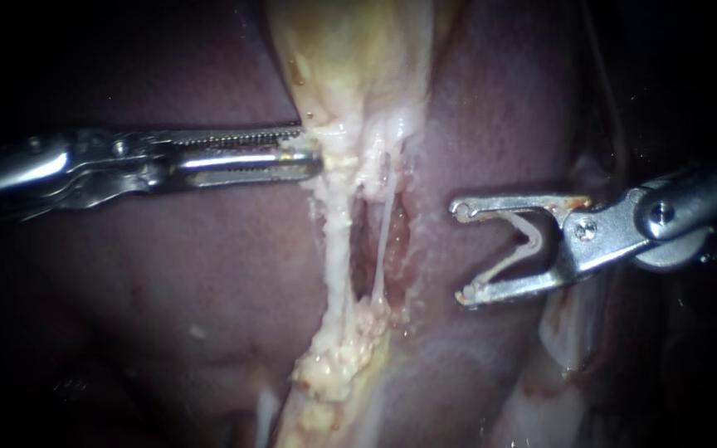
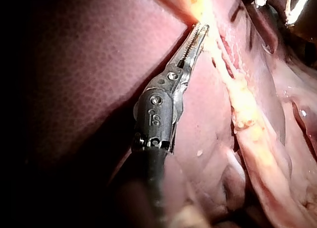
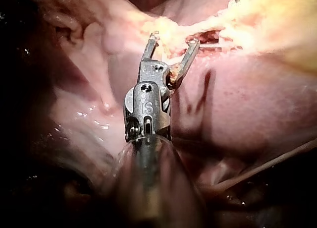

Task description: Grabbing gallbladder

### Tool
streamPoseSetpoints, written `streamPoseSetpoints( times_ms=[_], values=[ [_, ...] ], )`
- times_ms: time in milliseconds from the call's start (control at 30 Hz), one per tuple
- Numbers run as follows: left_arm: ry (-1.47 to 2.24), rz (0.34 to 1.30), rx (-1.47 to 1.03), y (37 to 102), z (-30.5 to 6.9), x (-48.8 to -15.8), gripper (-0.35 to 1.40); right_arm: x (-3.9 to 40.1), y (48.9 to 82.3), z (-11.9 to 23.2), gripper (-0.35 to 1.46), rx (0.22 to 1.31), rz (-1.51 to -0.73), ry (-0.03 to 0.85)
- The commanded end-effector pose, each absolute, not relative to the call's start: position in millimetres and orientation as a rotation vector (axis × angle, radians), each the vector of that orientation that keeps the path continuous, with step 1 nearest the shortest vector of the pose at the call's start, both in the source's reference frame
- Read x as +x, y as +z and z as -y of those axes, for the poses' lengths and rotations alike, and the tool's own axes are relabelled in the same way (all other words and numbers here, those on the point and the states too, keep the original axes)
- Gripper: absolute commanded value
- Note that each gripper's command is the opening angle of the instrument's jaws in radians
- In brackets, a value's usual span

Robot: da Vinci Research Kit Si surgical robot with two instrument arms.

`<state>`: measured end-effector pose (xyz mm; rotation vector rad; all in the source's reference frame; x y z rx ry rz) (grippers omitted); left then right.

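The right instrument (image 1: 460, 251) lies closest, coming in from 3 o'clock with its jaws spread wide around a pale V-shaped clip, their tips pointing toward 9 o'clock and stopping just short of the raw groove in the liver (image 1: 168, 274). The left instrument (image 1: 304, 156) reaches in from 9 o'clock, and its long serrated jaws are closed narrowly on the pale lower edge of the gallbladder (image 1: 350, 58). The gallbladder is a yellowish sac hanging from 12 o'clock. Below that grip, a thicker tube (image 1: 338, 249) and a thinner tube (image 1: 382, 241) run side by side toward 6 o'clock into crumbly yellow fat (image 1: 338, 365). In the right wrist view the open jaws (image 3: 174, 38) sit against the pale tissue ahead of them.
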<state>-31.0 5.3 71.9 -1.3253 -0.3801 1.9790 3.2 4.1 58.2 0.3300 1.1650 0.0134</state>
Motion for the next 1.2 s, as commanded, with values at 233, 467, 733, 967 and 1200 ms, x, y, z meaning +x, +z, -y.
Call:
streamPoseSetpoints(
  times_ms=[233,467,733,967,1200],
  values=[
    [1.934,0.443,-1.261,70.7,-4.5,-30.3,-0.35,3.2,58.2,-4.1,0.50,0.330,-1.165,0.013],
    [1.942,0.496,-1.253,68.5,-5.8,-28.9,-0.35,3.2,58.2,-4.1,0.50,0.330,-1.165,0.013],
    [1.977,0.521,-1.277,64.7,-10.7,-25.0,-0.35,3.2,58.2,-4.1,0.50,0.330,-1.165,0.013],
    [1.975,0.521,-1.274,64.4,-11.0,-24.7,-0.35,3.2,58.2,-4.1,0.50,0.330,-1.165,0.013],
    [1.975,0.518,-1.274,64.4,-10.8,-25.0,-0.35,3.2,58.2,-4.1,0.50,0.330,-1.165,0.013]
  ],
)
